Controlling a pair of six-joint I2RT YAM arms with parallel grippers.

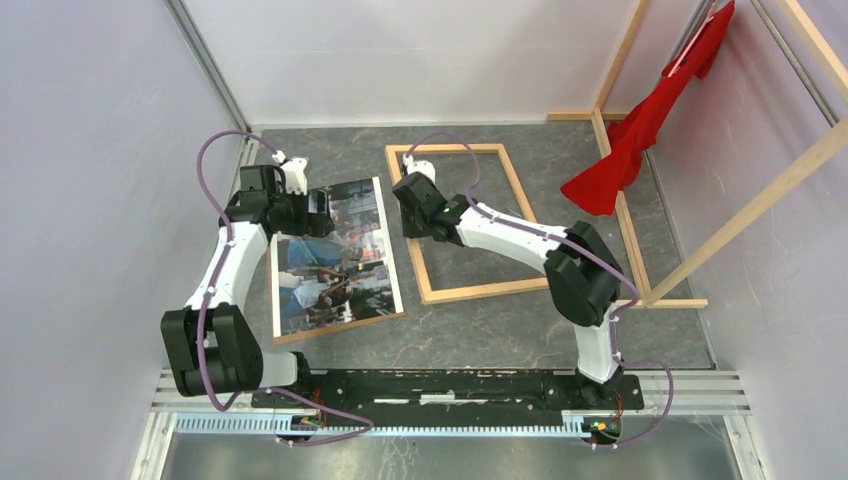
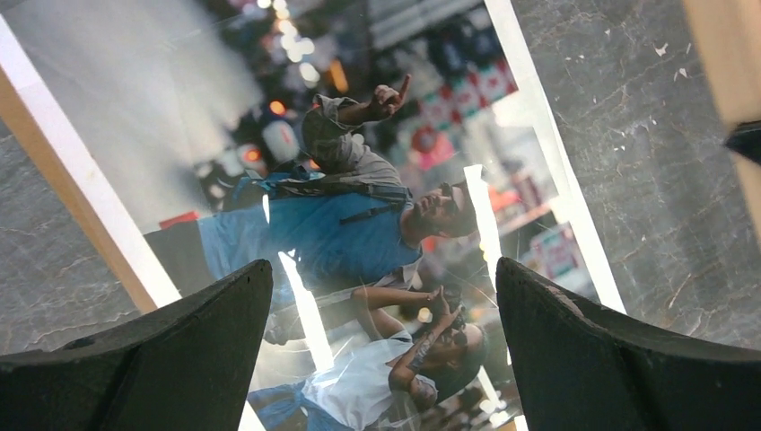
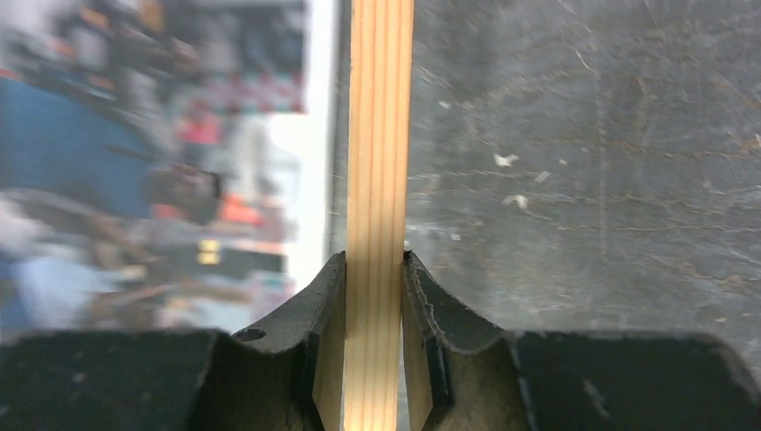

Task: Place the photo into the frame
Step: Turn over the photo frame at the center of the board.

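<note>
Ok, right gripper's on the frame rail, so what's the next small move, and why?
Probably lift the right gripper slightly, raising that side of the frame. It is pinched on the wooden rail, the photo lies face up beside it, and the left gripper hangs open above the print, so the frame looks ready to be carried over it.

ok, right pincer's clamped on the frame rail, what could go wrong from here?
1. The right pincer pinches the frame at one spot on its thin left rail; if lifted, the frame may swing or slip.
2. That rail lies right beside the photo; dragging the frame could knock the photo off its backing board.
3. The left pincer hangs open over the photo, holding nothing, so nothing pins it down.
</note>
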